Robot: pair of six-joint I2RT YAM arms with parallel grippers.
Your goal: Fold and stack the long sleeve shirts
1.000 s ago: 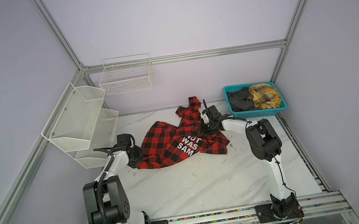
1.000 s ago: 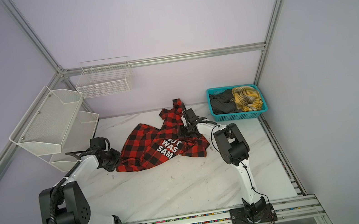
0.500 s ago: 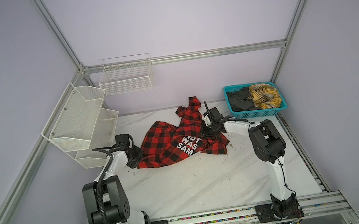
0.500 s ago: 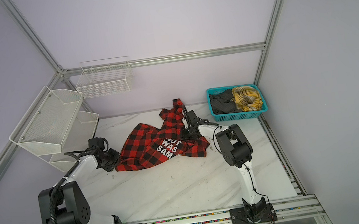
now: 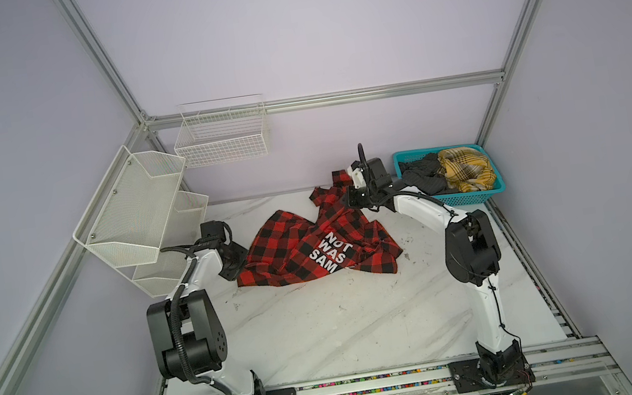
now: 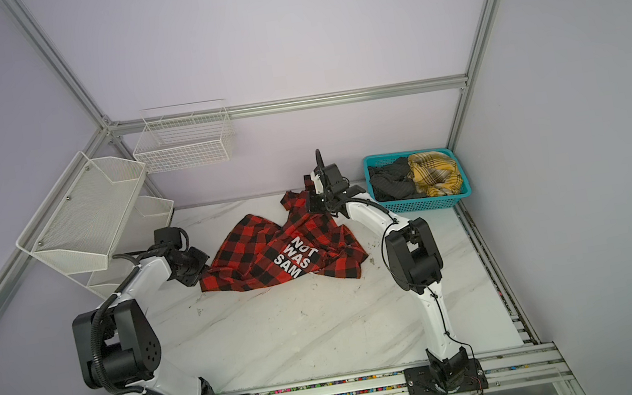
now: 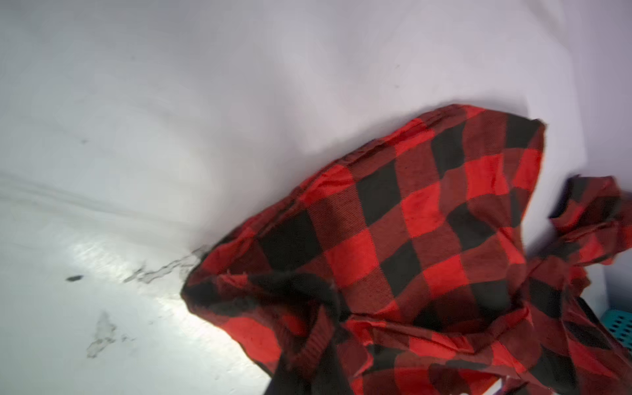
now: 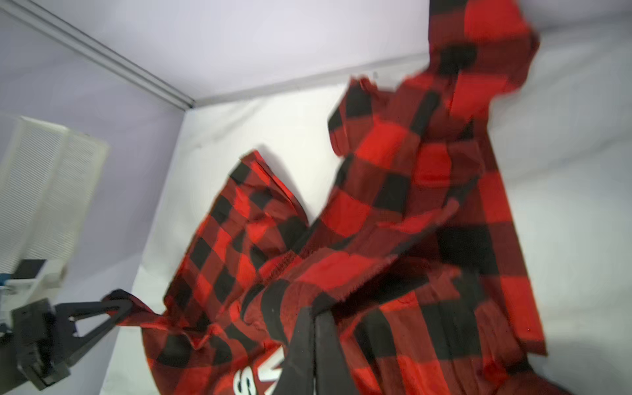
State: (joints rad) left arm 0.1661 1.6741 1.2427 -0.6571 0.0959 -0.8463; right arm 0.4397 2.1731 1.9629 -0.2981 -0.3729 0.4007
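Red-and-black checked shirt point(image 5: 304, 246) lies crumpled beside the teal basket point(image 5: 469, 196), left gripper point(image 5: 236, 265) clamped on its left edge, right gripper point(image 5: 350, 202) clamped on the edge nearest the basket: apparently spreading, next pull apart to flatten.

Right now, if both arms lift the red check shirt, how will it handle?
Likely floppy: the red check shirt lies crumpled, so it should sag between left gripper and right gripper. Probably light: thin cloth. Unheld parts may drag.

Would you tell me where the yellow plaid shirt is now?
In both top views, the yellow plaid shirt lies in the teal basket, far right, beside a dark grey shirt.
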